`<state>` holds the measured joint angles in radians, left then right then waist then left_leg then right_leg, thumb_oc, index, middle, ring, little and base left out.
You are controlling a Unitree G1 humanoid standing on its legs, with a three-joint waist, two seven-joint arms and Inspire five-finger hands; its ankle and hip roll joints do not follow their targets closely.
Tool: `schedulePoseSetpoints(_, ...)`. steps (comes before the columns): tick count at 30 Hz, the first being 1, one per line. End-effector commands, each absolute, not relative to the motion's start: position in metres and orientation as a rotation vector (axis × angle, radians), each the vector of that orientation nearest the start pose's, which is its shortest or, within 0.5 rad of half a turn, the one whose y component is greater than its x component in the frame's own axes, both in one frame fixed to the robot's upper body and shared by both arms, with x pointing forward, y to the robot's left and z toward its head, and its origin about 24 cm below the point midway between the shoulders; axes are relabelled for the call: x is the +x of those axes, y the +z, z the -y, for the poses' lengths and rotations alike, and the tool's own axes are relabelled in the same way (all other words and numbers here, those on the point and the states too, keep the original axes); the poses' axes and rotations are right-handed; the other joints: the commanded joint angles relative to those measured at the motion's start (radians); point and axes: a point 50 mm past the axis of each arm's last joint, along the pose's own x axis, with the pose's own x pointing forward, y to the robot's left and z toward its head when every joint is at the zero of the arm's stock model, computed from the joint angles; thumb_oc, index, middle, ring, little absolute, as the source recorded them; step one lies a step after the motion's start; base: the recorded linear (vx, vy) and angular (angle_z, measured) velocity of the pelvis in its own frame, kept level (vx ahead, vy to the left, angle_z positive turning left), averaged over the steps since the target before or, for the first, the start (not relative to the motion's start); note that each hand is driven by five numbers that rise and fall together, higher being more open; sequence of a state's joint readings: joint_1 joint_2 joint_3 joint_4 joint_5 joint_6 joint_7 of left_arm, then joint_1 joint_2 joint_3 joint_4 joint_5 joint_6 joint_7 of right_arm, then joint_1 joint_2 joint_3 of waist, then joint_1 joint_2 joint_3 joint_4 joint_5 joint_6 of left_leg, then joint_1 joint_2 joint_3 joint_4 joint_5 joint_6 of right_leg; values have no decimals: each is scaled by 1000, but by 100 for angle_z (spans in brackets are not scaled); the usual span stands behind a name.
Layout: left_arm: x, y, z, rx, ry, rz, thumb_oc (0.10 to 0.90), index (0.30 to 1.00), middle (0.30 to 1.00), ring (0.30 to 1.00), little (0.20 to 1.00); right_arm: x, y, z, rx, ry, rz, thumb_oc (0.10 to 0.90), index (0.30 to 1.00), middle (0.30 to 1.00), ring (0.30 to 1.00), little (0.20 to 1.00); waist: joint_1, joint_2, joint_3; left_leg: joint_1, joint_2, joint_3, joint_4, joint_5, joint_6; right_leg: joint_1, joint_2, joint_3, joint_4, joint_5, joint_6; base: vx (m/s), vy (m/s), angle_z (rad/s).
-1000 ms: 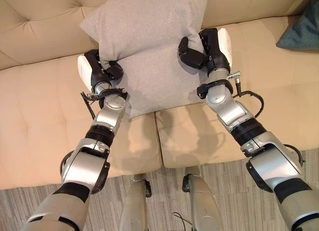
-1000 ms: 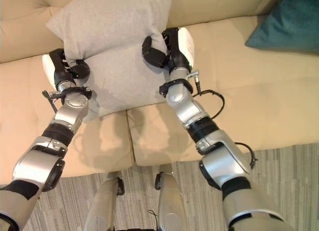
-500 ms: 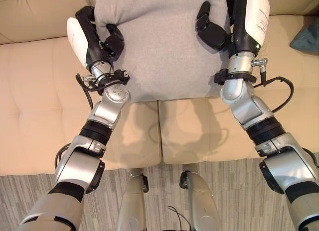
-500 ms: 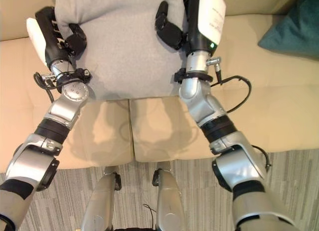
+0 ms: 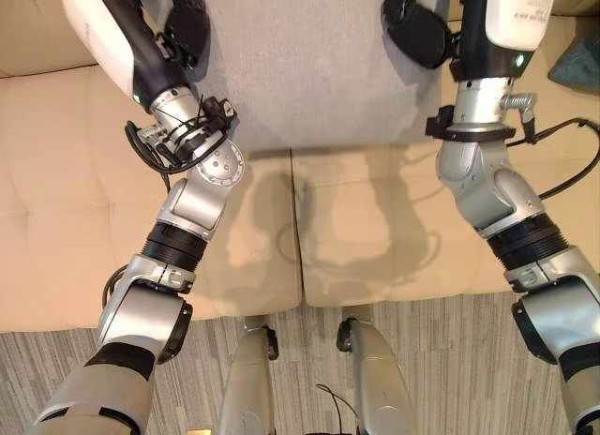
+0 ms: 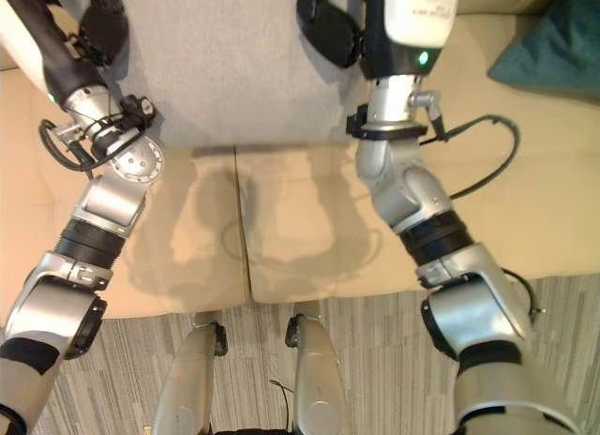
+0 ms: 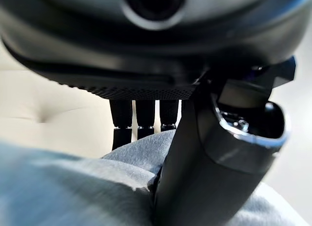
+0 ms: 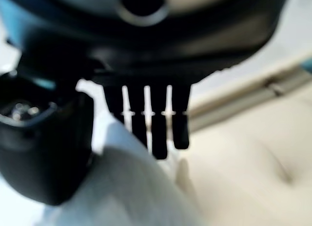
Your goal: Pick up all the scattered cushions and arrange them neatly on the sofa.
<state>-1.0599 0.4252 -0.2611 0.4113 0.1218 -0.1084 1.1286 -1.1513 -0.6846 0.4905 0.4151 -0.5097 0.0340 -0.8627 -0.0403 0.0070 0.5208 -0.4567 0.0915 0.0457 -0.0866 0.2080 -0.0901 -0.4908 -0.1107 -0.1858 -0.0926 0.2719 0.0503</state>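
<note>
A grey cushion (image 5: pixel 300 60) hangs in the air above the beige sofa (image 5: pixel 75 219), held between both hands. My left hand (image 5: pixel 173 22) pinches the cushion's left edge, thumb in front and fingers behind the grey cushion (image 7: pixel 63 187). My right hand (image 5: pixel 427 27) pinches its right edge the same way, as the right wrist view shows on the cushion (image 8: pixel 126 192). A teal cushion (image 6: pixel 553 41) lies on the sofa seat at the far right.
The sofa's seat seam (image 5: pixel 295 229) runs down the middle below the lifted cushion. Striped grey carpet (image 5: pixel 441 360) lies in front of the sofa's front edge.
Both hands have lifted the grey cushion higher off the seat, toward the sofa's back. Its lower edge now hangs above the seat.
</note>
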Motion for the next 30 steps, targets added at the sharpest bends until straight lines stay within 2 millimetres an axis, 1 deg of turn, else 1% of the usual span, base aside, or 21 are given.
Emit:
schedulePoseSetpoints(1, 304, 360, -156, 52, 907, 1433, 400, 300, 300, 300, 300, 312, 386, 141, -869, -875, 1529, 400, 300, 300, 300, 300, 13, -40, -255, -41, -27, -13, -1, -82, -35, 7, -40, 48, 10, -129, 107, 0, 0, 0)
schedulePoseSetpoints(2, 304, 361, -156, 53, 907, 1435, 400, 300, 300, 300, 300, 312, 387, 141, -867, -876, 1530, 400, 300, 300, 300, 300, 13, -41, -255, -43, -27, -13, -1, -80, -35, 5, -41, 48, 10, -128, 107, 0, 0, 0)
schedulePoseSetpoints(3, 302, 369, -158, 75, 935, 1458, 400, 300, 300, 300, 300, 312, 388, 139, -790, -874, 1520, 400, 300, 300, 300, 300, 12, -43, -256, -48, -24, -14, -1, -87, -36, 1, -40, 48, 10, -133, 110, 0, 0, 0)
schedulePoseSetpoints(5, 304, 371, -157, 81, 937, 1451, 400, 300, 300, 300, 300, 313, 388, 138, -759, -870, 1505, 400, 300, 300, 300, 300, 11, -47, -254, -57, -26, -15, -1, -77, -35, -8, -41, 47, 9, -124, 110, 0, 0, 0)
schedulePoseSetpoints(7, 309, 375, -158, 178, 941, 1453, 400, 300, 300, 300, 300, 321, 387, 137, -751, -845, 1462, 400, 300, 300, 300, 300, 11, -52, -251, -65, -23, -14, -1, -75, -36, -14, -40, 49, 8, -124, 111, 0, 0, 0)
schedulePoseSetpoints(9, 321, 374, -160, 270, 941, 1403, 400, 300, 300, 300, 300, 330, 384, 137, -745, -823, 1409, 400, 300, 300, 300, 300, 11, -54, -248, -67, -20, -13, -1, -80, -38, -18, -39, 48, 9, -129, 113, 0, 0, 0)
schedulePoseSetpoints(10, 335, 373, -164, 401, 952, 1330, 400, 300, 300, 300, 300, 342, 381, 141, -786, -804, 1339, 400, 300, 300, 300, 300, 12, -61, -239, -79, -19, -14, -1, -73, -39, -27, -39, 44, 9, -125, 114, 0, 0, 0)
schedulePoseSetpoints(12, 342, 372, -168, 434, 962, 1288, 400, 300, 300, 300, 300, 347, 381, 141, -810, -790, 1310, 400, 300, 300, 300, 300, 11, -63, -233, -85, -18, -16, -1, -69, -40, -33, -39, 42, 9, -122, 115, -24, -10, 4)
schedulePoseSetpoints(13, 354, 367, -176, 555, 972, 1196, 400, 300, 300, 300, 300, 358, 378, 145, -882, -754, 1236, 400, 300, 300, 300, 300, 9, -66, -226, -93, -17, -18, -1, -62, -42, -41, -39, 38, 10, -119, 116, -24, -5, 4)
schedulePoseSetpoints(14, 354, 368, -176, 554, 973, 1198, 400, 300, 300, 300, 300, 358, 379, 145, -881, -755, 1238, 480, 420, 420, 420, 420, 9, -66, -225, -94, -17, -18, -1, -61, -42, -41, -39, 38, 10, -119, 116, -41, -4, 1)
schedulePoseSetpoints(15, 374, 354, -194, 725, 979, 1006, 400, 300, 300, 300, 300, 374, 369, 148, -857, -646, 1072, 800, 900, 900, 900, 900, 5, -71, -219, -99, -16, -20, -1, -56, -44, -44, -40, 34, 10, -112, 118, 0, 0, 0)
schedulePoseSetpoints(16, 374, 355, -193, 725, 979, 1008, 400, 300, 300, 300, 300, 374, 370, 148, -855, -647, 1073, 800, 900, 900, 900, 900, 5, -72, -218, -99, -16, -21, -1, -56, -44, -44, -40, 34, 10, -112, 118, -38, -3, -2)
schedulePoseSetpoints(17, 388, 341, -201, 765, 942, 841, 800, 900, 900, 900, 900, 384, 364, 151, -811, -605, 964, 800, 900, 900, 900, 900, 3, -72, -214, -100, -16, -21, -1, -53, -43, -44, -41, 32, 10, -109, 118, 0, 0, 0)
schedulePoseSetpoints(19, 409, 306, -204, 742, 809, 534, 800, 900, 900, 900, 900, 402, 350, 161, -647, -552, 720, 800, 900, 900, 900, 900, 0, -68, -198, -99, -18, -20, -1, -46, -41, -44, -42, 29, 9, -103, 117, -41, 11, 4)
schedulePoseSetpoints(21, 417, 269, -215, 663, 776, 289, 800, 900, 900, 900, 900, 412, 337, 163, -495, -490, 566, 800, 900, 900, 900, 900, 2, -68, -182, -99, -19, -19, -1, -41, -42, -44, -42, 34, 10, -99, 118, -25, 22, 5)
schedulePoseSetpoints(23, 419, 242, -215, 561, 723, 182, 800, 900, 900, 900, 900, 417, 328, 161, -413, -435, 501, 800, 900, 900, 900, 900, 5, -68, -176, -95, -22, -17, -1, -40, -44, -42, -41, 36, 10, -97, 116, -5, 34, 1)
schedulePoseSetpoints(26, 414, 208, -234, 603, 745, 51, 800, 900, 900, 900, 900, 418, 325, 160, -349, -378, 475, 800, 900, 900, 900, 900, 9, -78, -175, -96, -19, -14, -1, -36, -49, -48, -38, 36, 8, -93, 116, 0, 0, 0)
schedulePoseSetpoints(27, 411, 199, -242, 609, 760, 17, 800, 900, 900, 900, 900, 418, 325, 155, -328, -352, 490, 800, 900, 900, 900, 900, 9, -79, -179, -98, -19, -11, -1, -36, -50, -52, -38, 36, 7, -92, 116, 19, 7, -4)
schedulePoseSetpoints(28, 406, 191, -257, 630, 786, -20, 800, 900, 900, 900, 900, 416, 325, 150, -287, -328, 516, 800, 900, 900, 900, 900, 7, -81, -185, -100, -17, -9, -1, -38, -50, -57, -36, 38, 6, -92, 115, 25, 16, -8)
schedulePoseSetpoints(29, 403, 190, -265, 643, 805, -24, 800, 900, 900, 900, 900, 414, 328, 148, -264, -314, 545, 800, 900, 900, 900, 900, 5, -81, -189, -99, -17, -9, -1, -39, -49, -57, -34, 40, 6, -93, 114, 21, 13, -10)
schedulePoseSetpoints(30, 403, 189, -265, 643, 805, -24, 800, 900, 900, 900, 900, 414, 327, 148, -264, -314, 544, 800, 900, 900, 900, 900, 5, -81, -190, -99, -17, -9, -1, -39, -49, -57, -34, 40, 6, -93, 114, 15, 12, -8)
